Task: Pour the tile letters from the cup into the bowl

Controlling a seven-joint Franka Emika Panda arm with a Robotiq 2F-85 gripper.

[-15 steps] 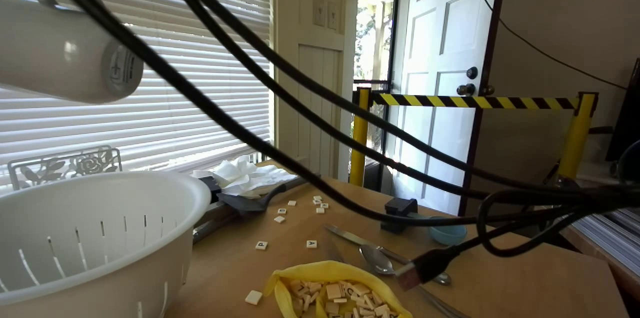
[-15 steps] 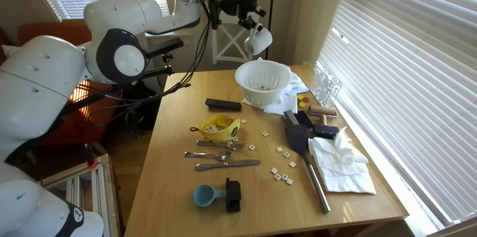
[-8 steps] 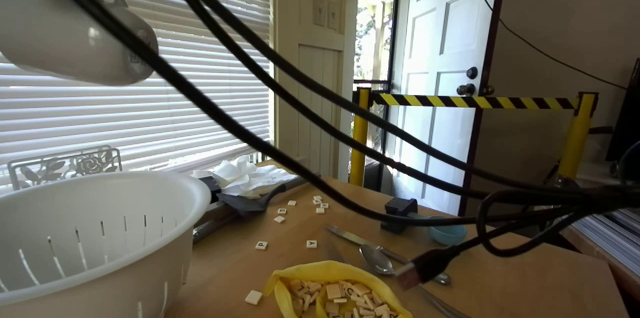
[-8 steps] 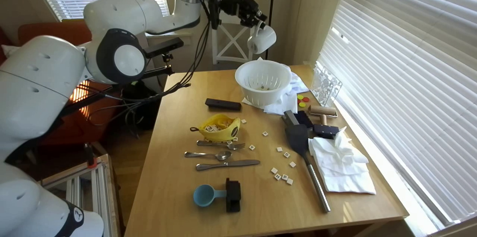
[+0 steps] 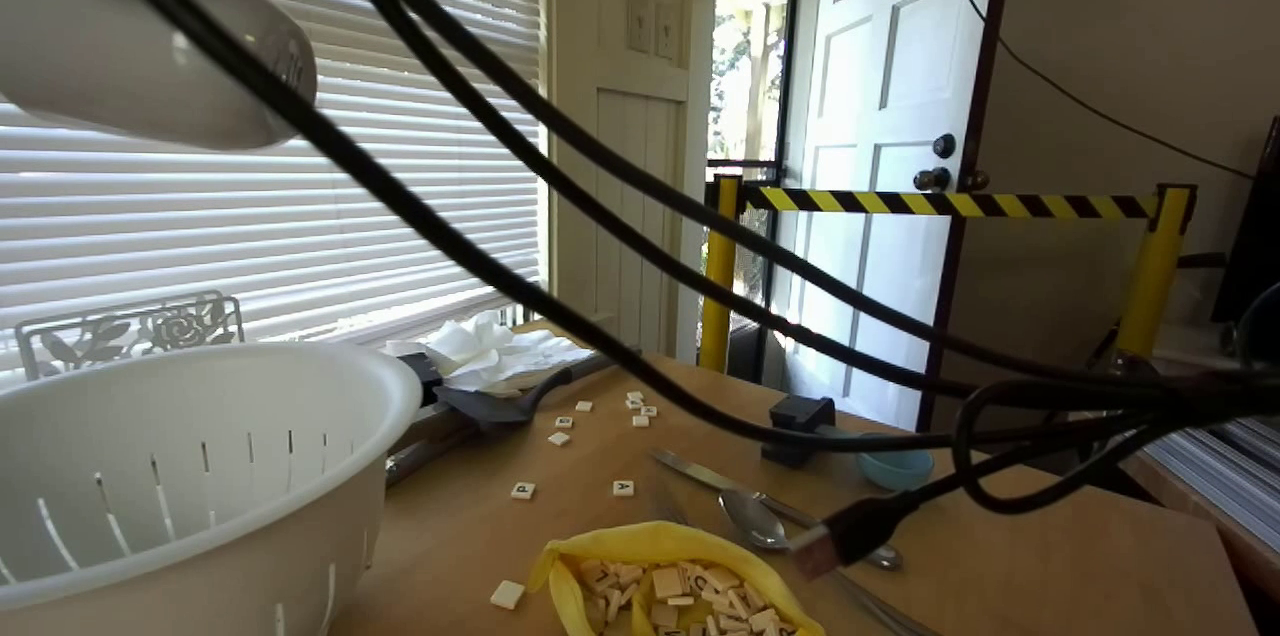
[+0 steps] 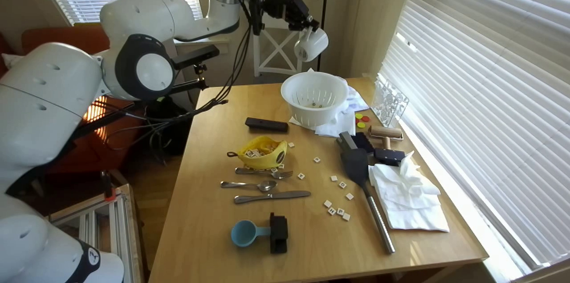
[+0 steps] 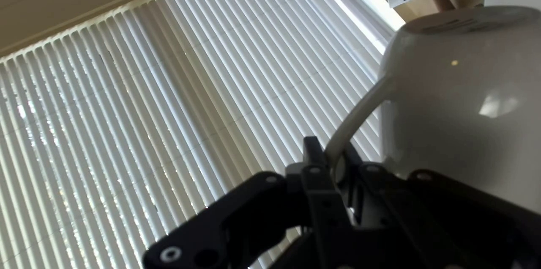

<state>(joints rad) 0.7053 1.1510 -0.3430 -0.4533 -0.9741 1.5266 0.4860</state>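
"The black two-fingered pincer [image 7: 332, 155]?"
"Clamped nearly closed on the handle [image 7: 359, 116] of the glossy off-white cylindrical cup [image 7: 456, 116], tilted, in the air higher than the big white slitted plastic bowl [image 6: 311, 91]."
"Standing where?"
"In an exterior view, near the far edge of the light wooden table [image 6: 200, 229]."
"Small square cream tile letters [image 6: 340, 212]?"
"A few in the bowl, others strewn midway between the table's side edges."

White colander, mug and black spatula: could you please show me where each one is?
White colander [image 6: 310, 118], in an exterior view: outer wall.
Mug [image 7: 463, 110], in the wrist view: side wall.
Black spatula [image 6: 356, 166], in an exterior view: flat blade.
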